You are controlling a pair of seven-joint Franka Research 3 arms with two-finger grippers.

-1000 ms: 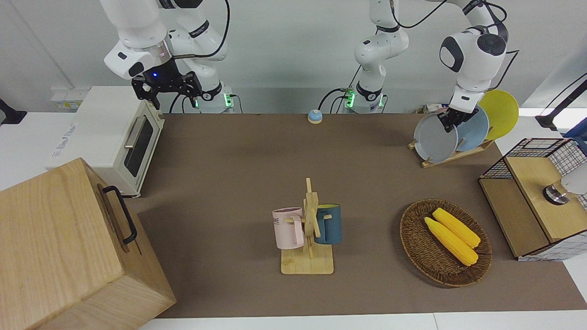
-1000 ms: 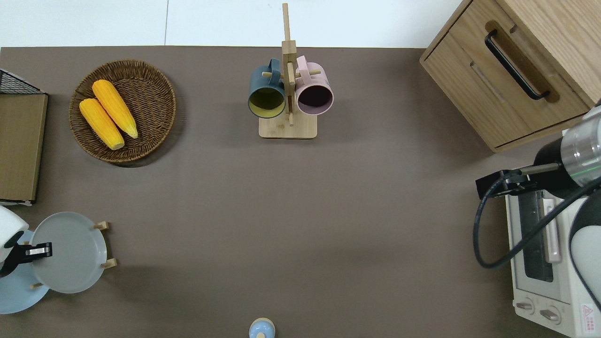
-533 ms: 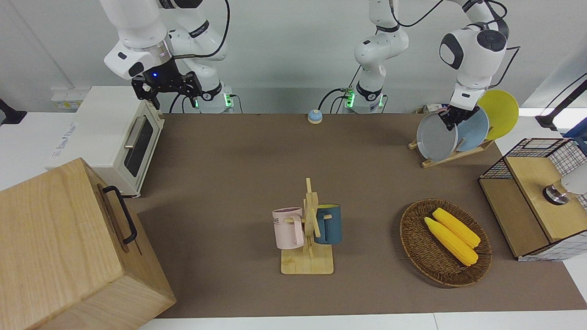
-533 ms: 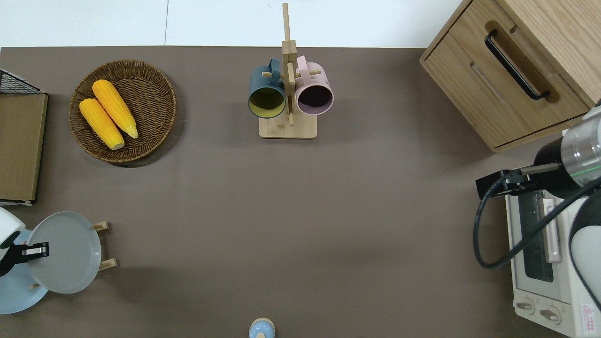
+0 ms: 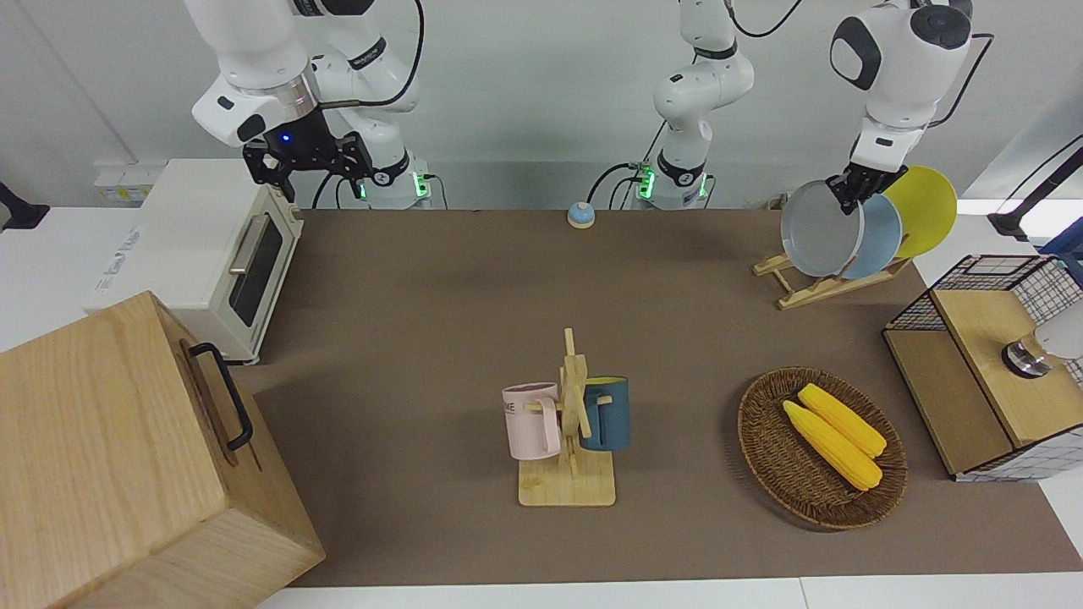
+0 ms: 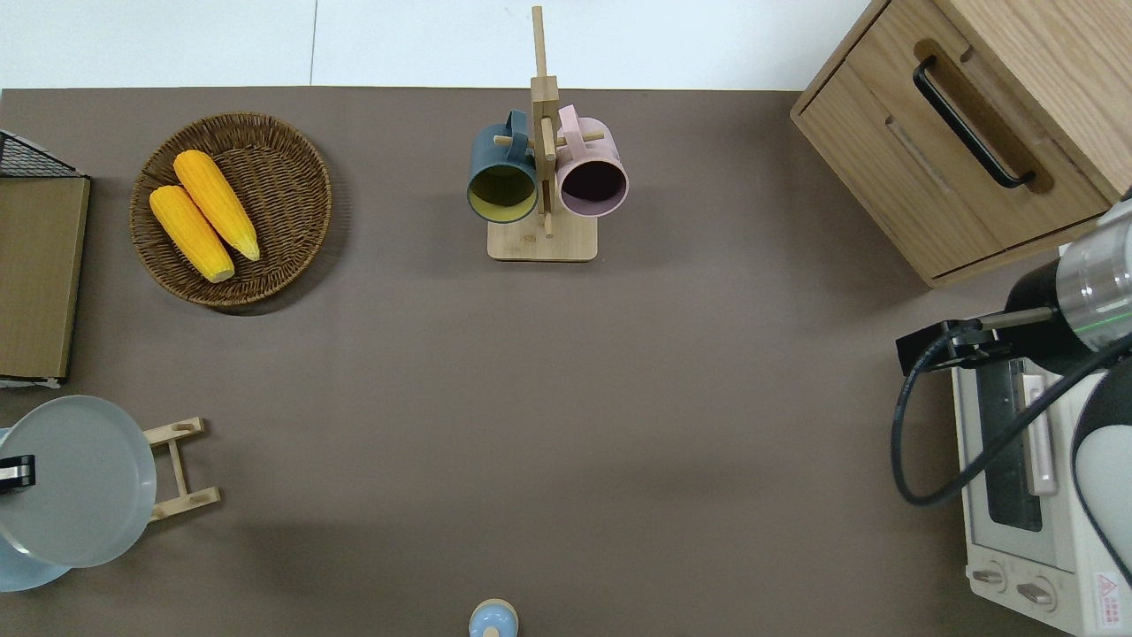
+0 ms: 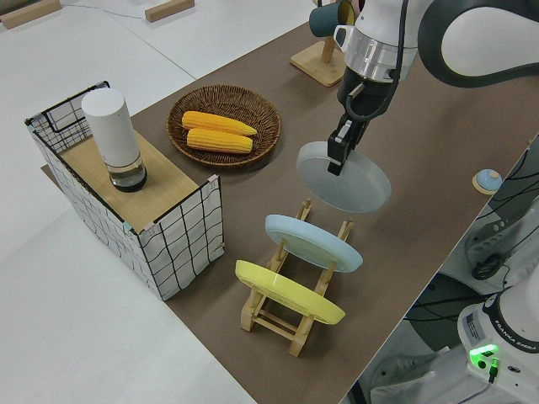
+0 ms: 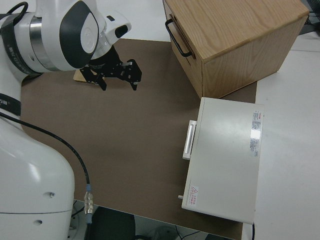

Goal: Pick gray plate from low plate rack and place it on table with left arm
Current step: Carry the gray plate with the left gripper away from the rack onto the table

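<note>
Wicker basket (image 5: 821, 448) with two corn cobs (image 5: 833, 434), mug stand (image 5: 571, 431), toaster oven (image 5: 216, 254)

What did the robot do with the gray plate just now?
The left gripper, shut on the gray plate, lifted it up out of the low plate rack and clear of the pegs. The light-blue plate and yellow plate stayed racked; the right arm stayed parked.

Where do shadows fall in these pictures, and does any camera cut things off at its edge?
In the overhead view, the wicker basket casts a soft shadow on the table, and the frame edge crops the gray plate with the left gripper on its rim. In the front view, the mug stand throws only a faint shadow.
</note>
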